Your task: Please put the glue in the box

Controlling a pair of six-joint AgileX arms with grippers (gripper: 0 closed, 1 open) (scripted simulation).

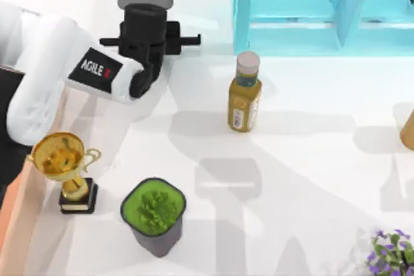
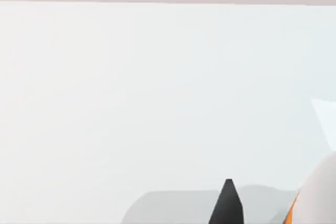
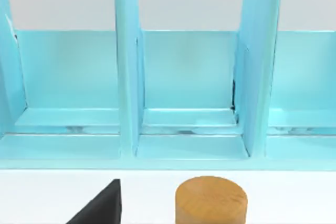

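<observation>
Closest to the left wrist lens: dark tip of the left gripper (image 2: 228,205), and just beside it a white curve with an orange stripe, probably the glue (image 2: 315,198). Cannot tell the opening of this gripper, nor any real hold on the glue. Seems very near, perhaps touching, but not sure of more than that.

From above, hangs over the far left part of the table (image 1: 304,159) and covers the glue there. At the left edge, partly under the white arm, a salmon strip of the box (image 1: 14,224).

Several ways to go wrong from here:
- With a weak or off-centre grip, may drop the glue on the way and leave it rolling on the table.
- With a low swing toward the box, risks hitting the trophy (image 1: 65,169), just beside the box wall, and tipping it over.
- With too wide a path, may also brush the plant pot (image 1: 153,214).

Safer to lift high first, then to cross and release well inside the walls. Yellow bottle (image 1: 244,95) well apart, so little danger there.

Right gripper (image 3: 102,205) parked, facing the blue shelf (image 3: 184,77), near a wooden cylinder (image 3: 210,200). Cannot tell its opening either.
</observation>
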